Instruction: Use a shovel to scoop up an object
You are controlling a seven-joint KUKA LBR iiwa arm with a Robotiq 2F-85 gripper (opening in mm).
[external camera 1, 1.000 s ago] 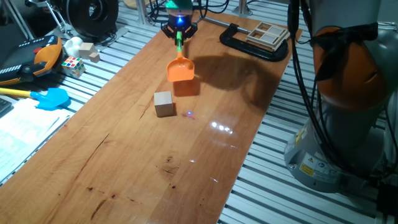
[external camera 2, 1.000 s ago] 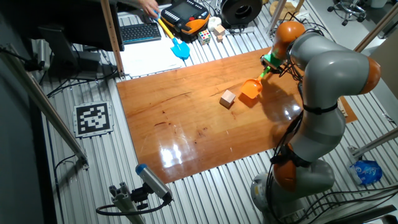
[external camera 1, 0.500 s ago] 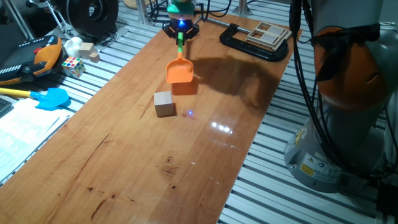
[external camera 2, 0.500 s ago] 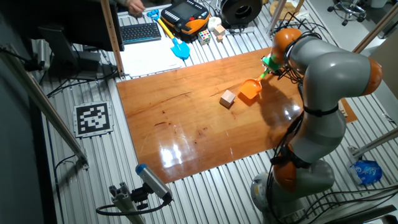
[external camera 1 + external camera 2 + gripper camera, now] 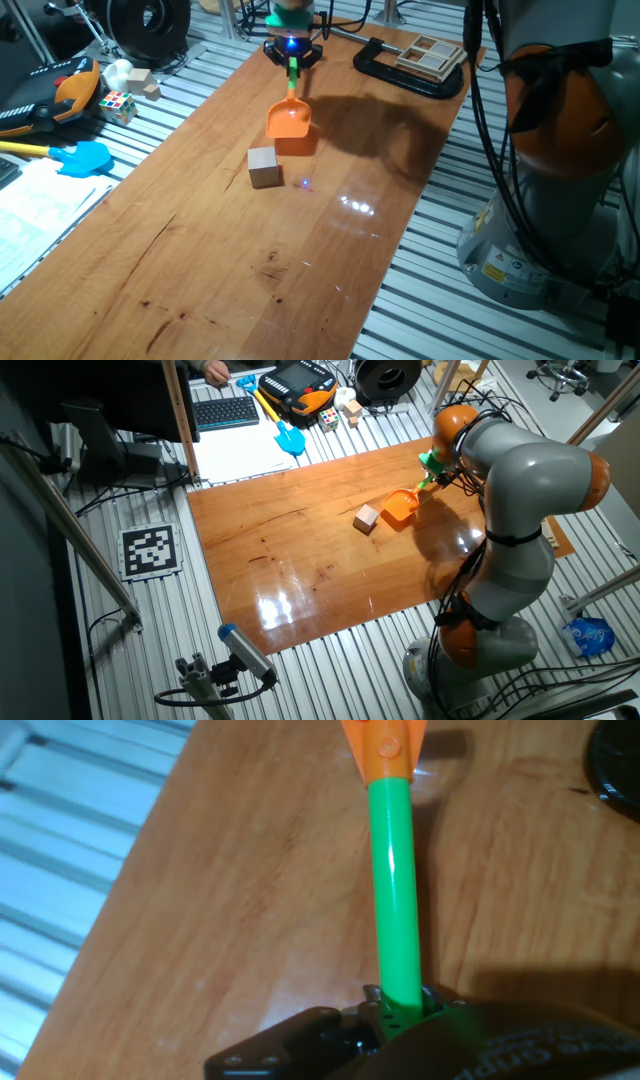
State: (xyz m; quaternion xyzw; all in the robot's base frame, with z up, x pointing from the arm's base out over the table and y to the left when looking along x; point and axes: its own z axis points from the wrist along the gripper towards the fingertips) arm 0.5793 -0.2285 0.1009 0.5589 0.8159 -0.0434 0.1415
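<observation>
Two jaws of my gripper [image 5: 400,1010] are clenched on the green shaft of the shovel [image 5: 392,870], whose orange blade [image 5: 287,120] hangs tilted over the table [image 5: 230,250]. Just beyond the blade, apart from it, sits the wooden cube [image 5: 263,166].

Arm bent over far end of table, wrist angled down twd the surface. Gripper [image 5: 292,48] low, just above the wood, jaws clamped on green shaft of shovel [image 5: 288,112]. In hand view fingers [image 5: 300,1038] dark, at bottom edge, shaft running straight out from between them.
</observation>
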